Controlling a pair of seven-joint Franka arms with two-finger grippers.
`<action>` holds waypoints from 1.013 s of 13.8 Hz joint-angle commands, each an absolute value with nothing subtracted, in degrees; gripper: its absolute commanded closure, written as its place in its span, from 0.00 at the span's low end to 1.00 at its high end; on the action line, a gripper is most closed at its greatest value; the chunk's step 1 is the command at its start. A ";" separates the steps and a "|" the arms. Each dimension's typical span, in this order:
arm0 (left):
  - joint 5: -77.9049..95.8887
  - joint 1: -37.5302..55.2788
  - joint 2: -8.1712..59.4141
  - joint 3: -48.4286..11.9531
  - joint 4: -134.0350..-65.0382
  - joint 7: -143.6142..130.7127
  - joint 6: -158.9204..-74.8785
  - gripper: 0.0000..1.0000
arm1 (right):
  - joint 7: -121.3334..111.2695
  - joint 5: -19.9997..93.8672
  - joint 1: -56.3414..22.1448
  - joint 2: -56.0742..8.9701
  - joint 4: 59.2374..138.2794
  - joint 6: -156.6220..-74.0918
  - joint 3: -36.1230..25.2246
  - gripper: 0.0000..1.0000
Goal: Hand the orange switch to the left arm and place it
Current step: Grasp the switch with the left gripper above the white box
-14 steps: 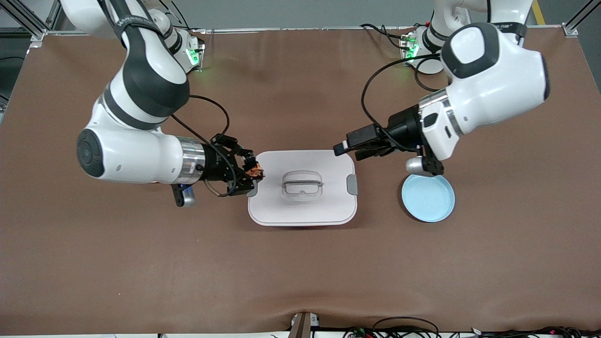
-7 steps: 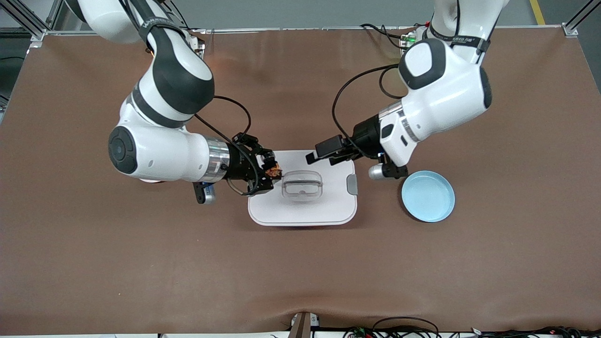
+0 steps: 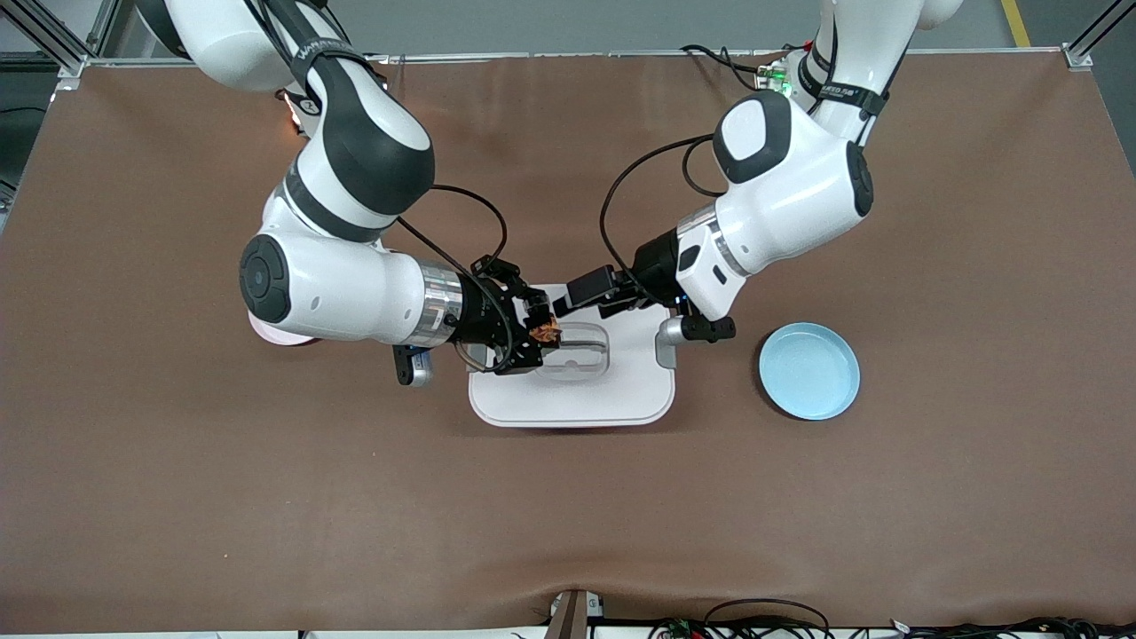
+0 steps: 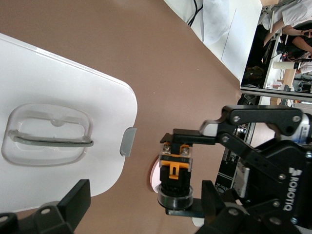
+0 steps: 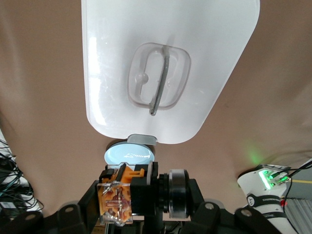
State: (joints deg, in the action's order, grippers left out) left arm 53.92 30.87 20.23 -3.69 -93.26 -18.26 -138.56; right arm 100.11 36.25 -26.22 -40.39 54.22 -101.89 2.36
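Observation:
The orange switch [image 3: 544,334] is a small black block with an orange face, and my right gripper [image 3: 538,335] is shut on it above the white box [image 3: 572,395], beside the lid's handle. In the right wrist view the switch [image 5: 130,192] fills the shut gripper [image 5: 139,197], with the box's lid [image 5: 112,58] below. My left gripper [image 3: 581,298] hangs open over the lid, close to the switch and not touching it. In the left wrist view the switch [image 4: 176,174] shows ahead, between the open gripper's [image 4: 145,204] fingers and close to one of them.
A blue plate [image 3: 808,371] lies beside the box toward the left arm's end. A pink plate [image 3: 266,335] is mostly hidden under the right arm. The box [image 4: 58,73] has grey latches on its short sides.
Both arms have moved toward each other. The right gripper carried the switch from the box's edge to the lid's handle. The open left gripper came in from beside the blue plate.

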 commanded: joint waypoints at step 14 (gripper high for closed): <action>59.06 32.17 21.97 -4.13 -91.94 -16.88 -142.21 1.00 | 105.03 38.94 -25.66 -42.80 50.89 -104.68 4.48 1.00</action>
